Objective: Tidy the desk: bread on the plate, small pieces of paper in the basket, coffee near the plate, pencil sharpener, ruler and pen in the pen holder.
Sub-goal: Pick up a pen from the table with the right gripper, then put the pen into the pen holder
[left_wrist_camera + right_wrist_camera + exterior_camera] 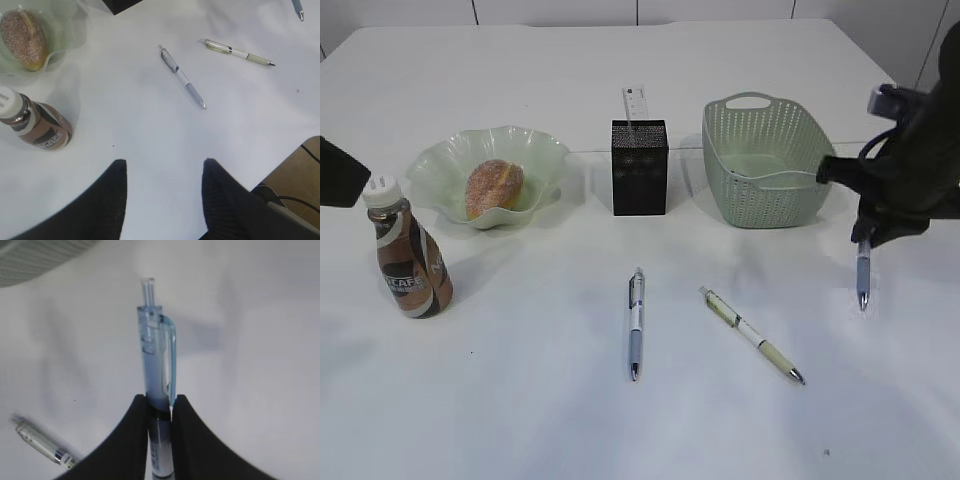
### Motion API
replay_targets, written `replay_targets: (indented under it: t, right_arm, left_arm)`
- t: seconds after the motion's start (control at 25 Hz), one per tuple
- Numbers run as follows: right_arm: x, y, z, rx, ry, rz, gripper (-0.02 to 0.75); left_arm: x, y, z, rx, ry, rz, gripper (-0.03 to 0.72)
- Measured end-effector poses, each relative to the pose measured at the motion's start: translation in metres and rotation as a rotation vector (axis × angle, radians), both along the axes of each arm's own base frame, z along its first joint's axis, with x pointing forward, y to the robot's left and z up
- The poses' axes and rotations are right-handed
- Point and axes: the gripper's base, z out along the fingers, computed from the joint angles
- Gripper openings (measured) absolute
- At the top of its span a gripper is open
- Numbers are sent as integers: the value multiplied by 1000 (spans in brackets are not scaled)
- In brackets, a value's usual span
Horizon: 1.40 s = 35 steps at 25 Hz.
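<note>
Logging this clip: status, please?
Right gripper shut on blue pen. Left gripper open, empty. Two pens loose on desk. Path to pen holder looks clear.

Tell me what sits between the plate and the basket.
The black pen holder, with the ruler standing in it, sits between the plate and the basket; the exterior view shows it.

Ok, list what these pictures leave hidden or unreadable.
- Pen holder: its contents below the ruler, hidden by black mesh, exterior view.
- Blue pen: lower barrel and tip, covered by the right gripper, right wrist view.
- Basket: floor near the front, hidden by its own wall.
- Ruler markings: too small.
</note>
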Motion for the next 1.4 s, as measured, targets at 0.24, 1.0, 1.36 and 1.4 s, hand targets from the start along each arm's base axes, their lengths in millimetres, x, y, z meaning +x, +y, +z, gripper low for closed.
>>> replay_targets:
  t: [0.24, 1.0, 1.36, 1.4]
  right_arm:
    - [4, 0, 29, -53, -91, 161, 114]
    - [35, 9, 98, -176, -423, 502, 113]
    - [44, 58, 119, -173, -741, 648, 113]
    - [44, 61, 120, -178, -760, 652, 113]
  left_arm:
    - [0, 0, 0, 0, 0, 0, 340]
    - [0, 0, 0, -2, -3, 0, 340]
    - [0, 0, 0, -3, -5, 0, 340]
    - [0, 0, 0, -4, -7, 0, 340]
